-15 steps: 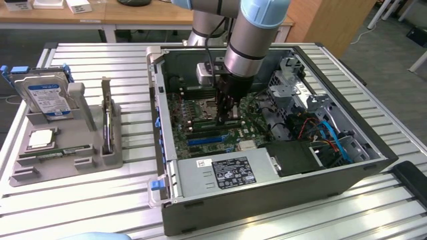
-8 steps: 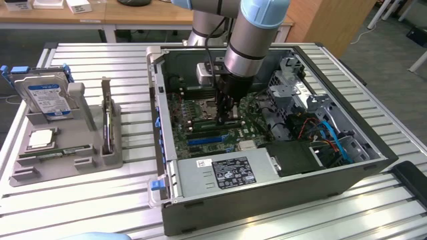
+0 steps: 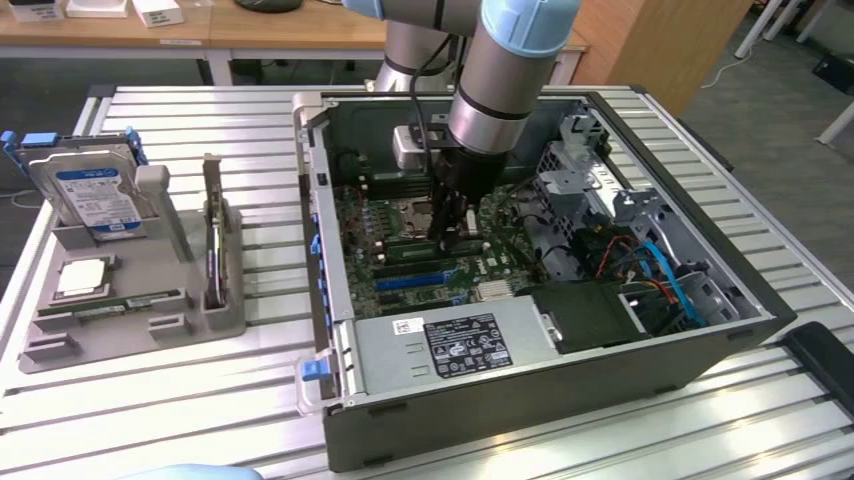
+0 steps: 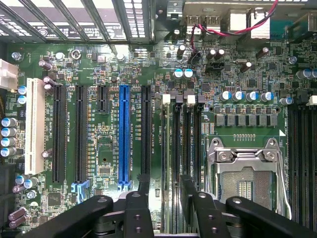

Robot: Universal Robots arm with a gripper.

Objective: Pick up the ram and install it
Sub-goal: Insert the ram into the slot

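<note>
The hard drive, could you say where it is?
The hard drive stands upright in the grey tray at the exterior view's left, beside the silver processor chip.

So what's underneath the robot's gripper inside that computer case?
A green motherboard: long memory slots lie between the fingers, a processor socket beside them. The fingers hide part of the slots.

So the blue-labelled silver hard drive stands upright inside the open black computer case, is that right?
Not quite: the blue-labelled silver hard drive stands upright in the grey plastic tray beside the open black computer case, as the exterior view shows.
</note>
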